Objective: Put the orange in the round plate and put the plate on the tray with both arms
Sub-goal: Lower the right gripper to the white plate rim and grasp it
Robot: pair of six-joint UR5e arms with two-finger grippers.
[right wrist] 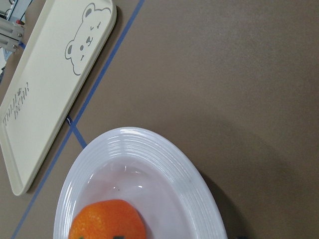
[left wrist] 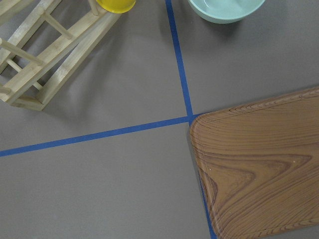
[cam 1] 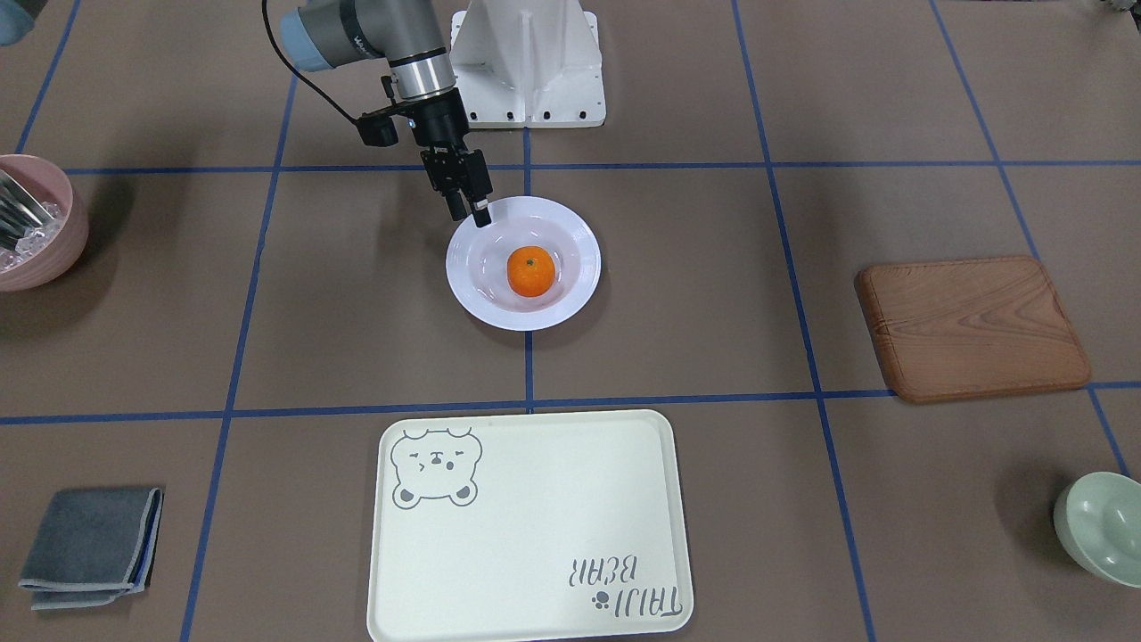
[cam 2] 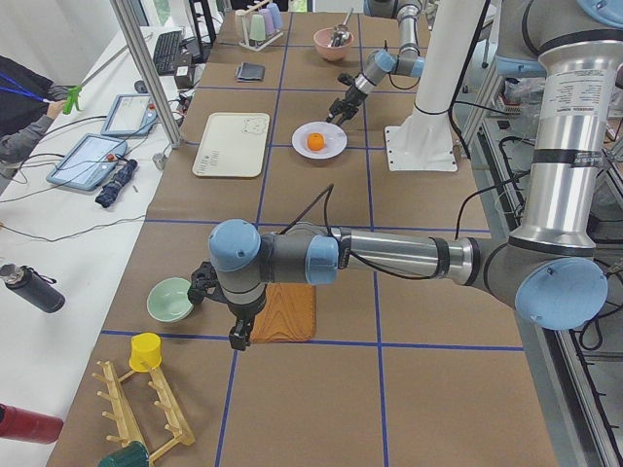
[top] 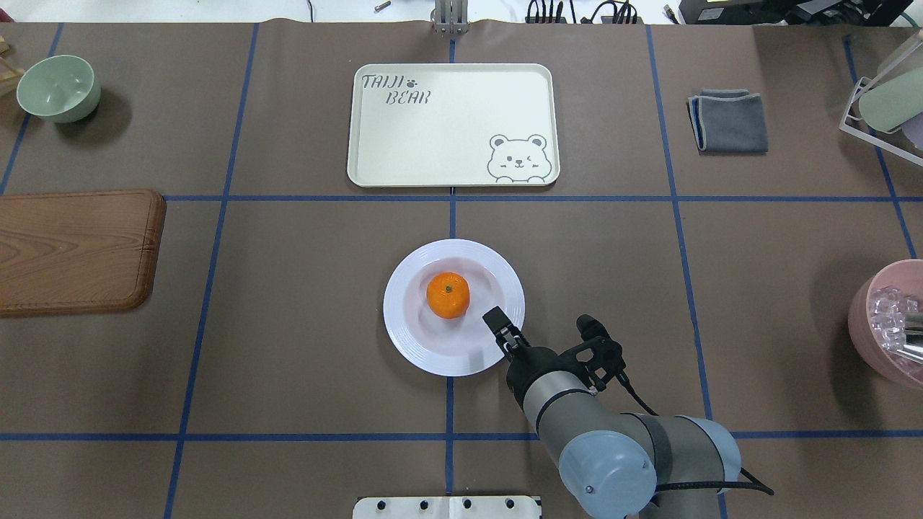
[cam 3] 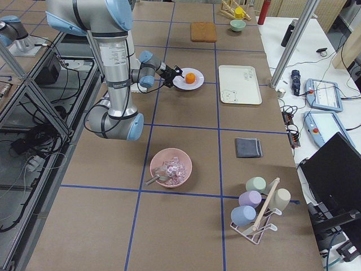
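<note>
The orange lies in the sunken centre of the white round plate, which stands on the table near the robot's base. My right gripper slants down at the plate's near rim. Its fingers stand wide apart, one over the rim and one just outside it. The right wrist view shows the orange, the plate's rim and the tray, but no fingers. The cream bear tray lies beyond the plate. My left gripper hangs by the wooden board; I cannot tell its state.
On the robot's left lie a wooden board and a pale green bowl, with a wooden rack beyond them. On its right are a pink bowl and a folded grey cloth.
</note>
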